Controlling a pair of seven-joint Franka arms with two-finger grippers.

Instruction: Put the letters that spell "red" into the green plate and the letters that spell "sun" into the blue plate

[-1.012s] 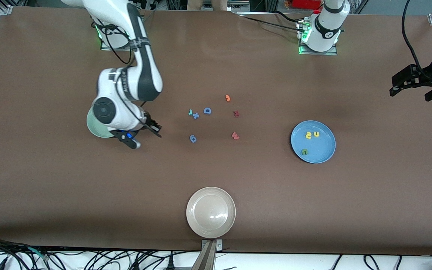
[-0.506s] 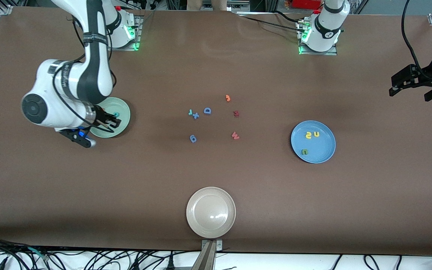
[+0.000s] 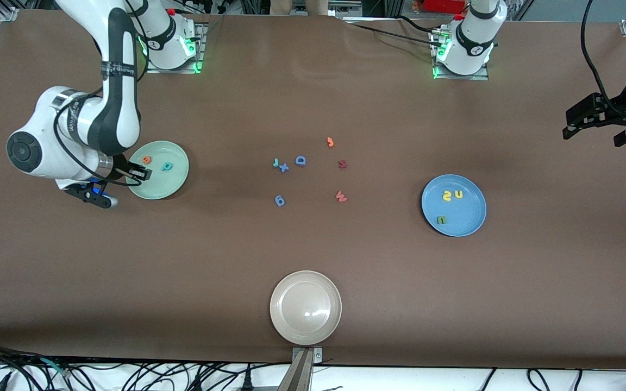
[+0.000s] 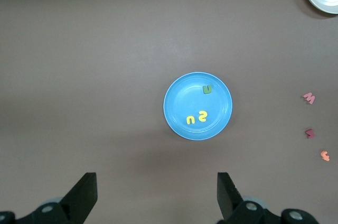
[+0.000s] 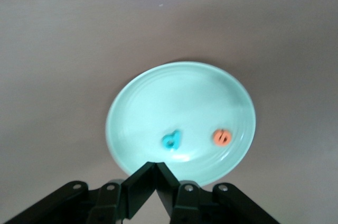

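Two white arms with glossy black joint bands are showing; green lights are glowing at their bases, black cables are trailing, each black pincer point(image 3: 140, 174) point(image 4: 157, 197) looking angular.

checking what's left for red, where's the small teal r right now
In the front view the small teal r lies on the bare table mid-table, touching the blue x, beside the blue D, not in the green plate.
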